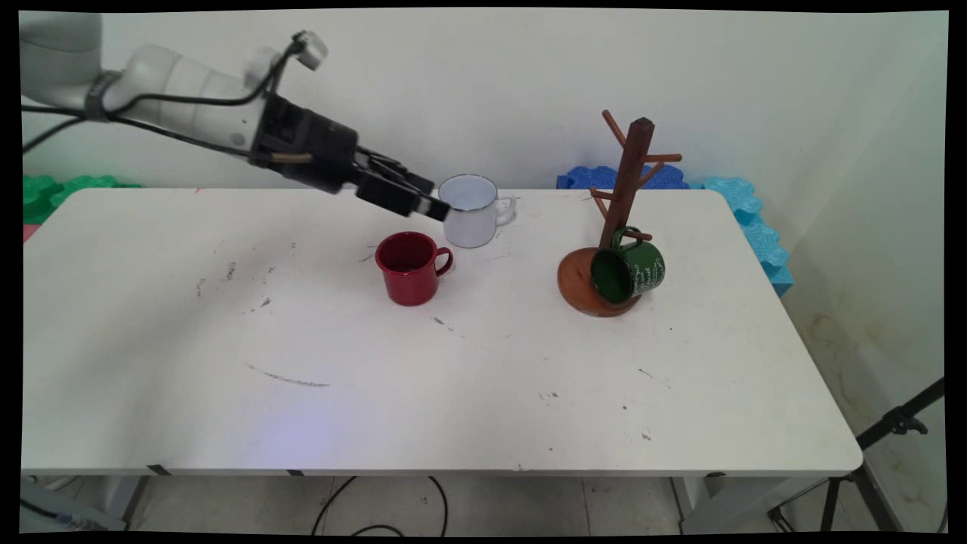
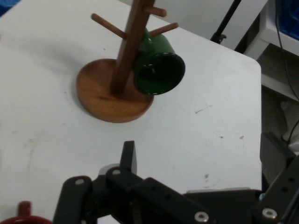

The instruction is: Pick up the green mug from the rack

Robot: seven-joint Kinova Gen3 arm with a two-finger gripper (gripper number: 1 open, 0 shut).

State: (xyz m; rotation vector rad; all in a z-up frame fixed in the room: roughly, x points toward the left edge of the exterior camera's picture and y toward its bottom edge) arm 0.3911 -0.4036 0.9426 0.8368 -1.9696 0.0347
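While the arm reaches in low from the desk's [image 1: 453, 423] left far corner, the hand [image 1: 437, 205] sits at the white mug's [image 1: 470, 211] rim, the red mug [image 1: 409, 267] just nearer. Hand view: green mug [image 2: 158, 65] hangs tilted on the wooden mug tree [image 2: 122, 70]; the hand is wide open.

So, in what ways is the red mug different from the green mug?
The red mug stands upright on the table with its mouth facing up, while the green mug hangs by its handle from a low peg of the wooden mug tree, tilted, mouth facing sideways. The red mug is plain; the green mug carries pale markings on its side. The red mug is nearer the gripper. Both look like enamel mugs with one handle.
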